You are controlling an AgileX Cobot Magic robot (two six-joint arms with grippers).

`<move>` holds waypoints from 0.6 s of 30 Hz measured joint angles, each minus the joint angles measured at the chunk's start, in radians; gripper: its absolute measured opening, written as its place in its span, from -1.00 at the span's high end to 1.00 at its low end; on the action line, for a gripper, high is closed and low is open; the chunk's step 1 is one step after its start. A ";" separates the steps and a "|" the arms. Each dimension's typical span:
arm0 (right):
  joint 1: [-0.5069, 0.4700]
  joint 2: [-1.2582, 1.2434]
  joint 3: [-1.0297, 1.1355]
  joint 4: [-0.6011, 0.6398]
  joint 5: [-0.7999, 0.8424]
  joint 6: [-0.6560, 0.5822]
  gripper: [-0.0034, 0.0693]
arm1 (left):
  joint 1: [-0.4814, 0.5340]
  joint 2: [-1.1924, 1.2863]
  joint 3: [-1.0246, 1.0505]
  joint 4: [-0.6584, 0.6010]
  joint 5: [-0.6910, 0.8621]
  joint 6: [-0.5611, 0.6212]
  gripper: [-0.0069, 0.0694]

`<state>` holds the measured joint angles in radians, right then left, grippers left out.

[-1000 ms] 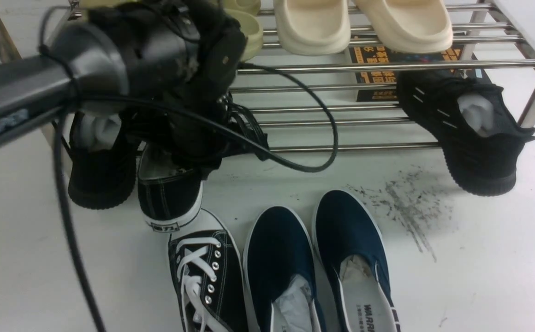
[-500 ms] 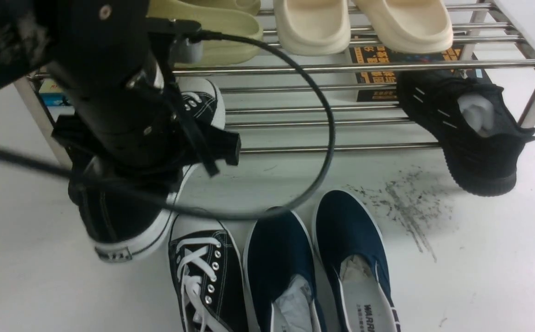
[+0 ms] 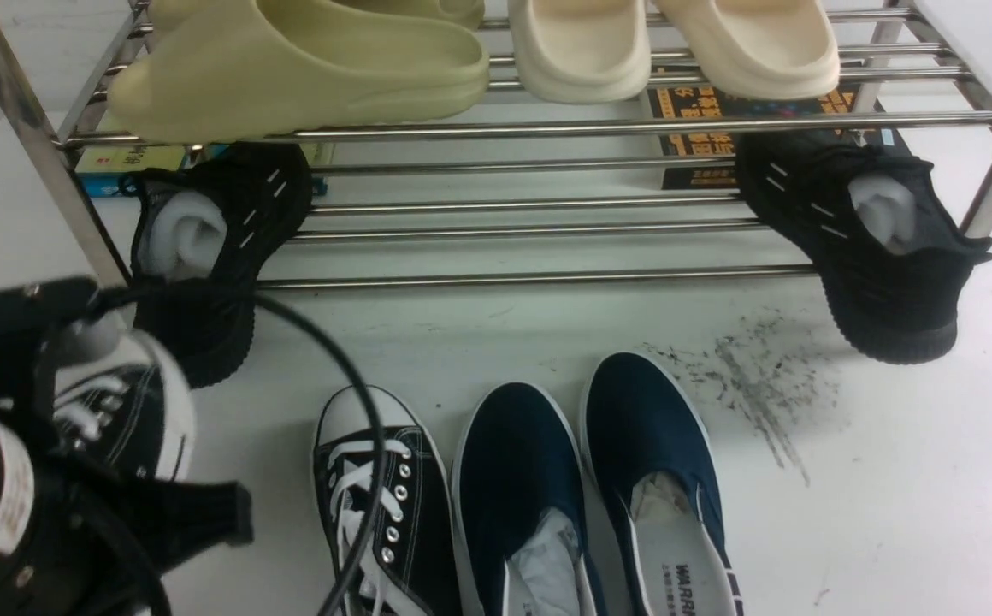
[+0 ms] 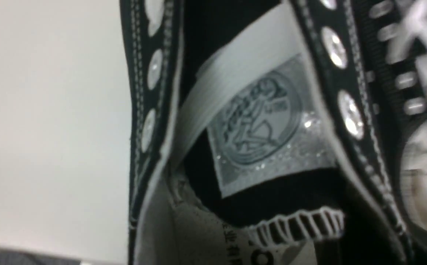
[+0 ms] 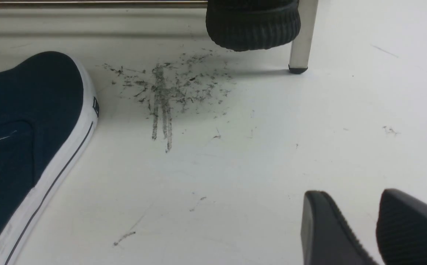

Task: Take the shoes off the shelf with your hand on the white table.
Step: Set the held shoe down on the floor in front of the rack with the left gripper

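So one shoe [image 3: 120, 406] is off the shelf [image 3: 547, 276] and hanging at the near left corner, toe cap pointing up and away, right against the left gripper [image 3: 77, 505]. Its mate, the second shoe [image 3: 385, 505], is already flat on the table [image 3: 889, 479], just beside the navy slip-ons [image 3: 522, 479].

You can't see the left fingers themselves. The wrist view is nothing but tongue label and eyelets, but they're pressed nearly together, I'd say pinching the thin canvas edge by the opening. That's my main worry. A skinny pinch on soft fabric with the whole sole dangling off it means the shoe can swing or slide out, and any quick move would make that worse.

Second thing: the cable [image 3: 359, 385] loops out over the second shoe's laces. If the arm sweeps across to park this one next to it, the cable could snag or drag that shoe out of line.

Also, the landing gap is tight, and a tilted drop could land it on its side or bump the black sneaker [image 3: 205, 248] poking off the lower tier.

The right gripper [image 5: 377, 206] is low over bare table, fingers side by side with nothing in them. They don't touch.
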<state>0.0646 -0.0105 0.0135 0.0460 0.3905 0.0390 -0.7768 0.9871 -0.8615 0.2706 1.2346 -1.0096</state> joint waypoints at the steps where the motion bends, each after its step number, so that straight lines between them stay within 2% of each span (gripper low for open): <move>1: 0.000 0.000 0.000 0.000 0.000 0.000 0.25 | 0.000 -0.002 0.025 0.000 -0.001 -0.018 0.77; 11: 0.000 0.000 0.000 0.000 0.000 0.000 0.25 | 0.000 0.073 0.169 0.021 -0.254 -0.060 0.76; 18: 0.000 0.000 0.000 0.000 0.000 0.000 0.25 | -0.005 0.173 0.174 0.060 -0.321 -0.010 0.76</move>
<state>0.0646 -0.0105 0.0135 0.0460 0.3905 0.0390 -0.7816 1.1602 -0.6879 0.3302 0.9138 -1.0196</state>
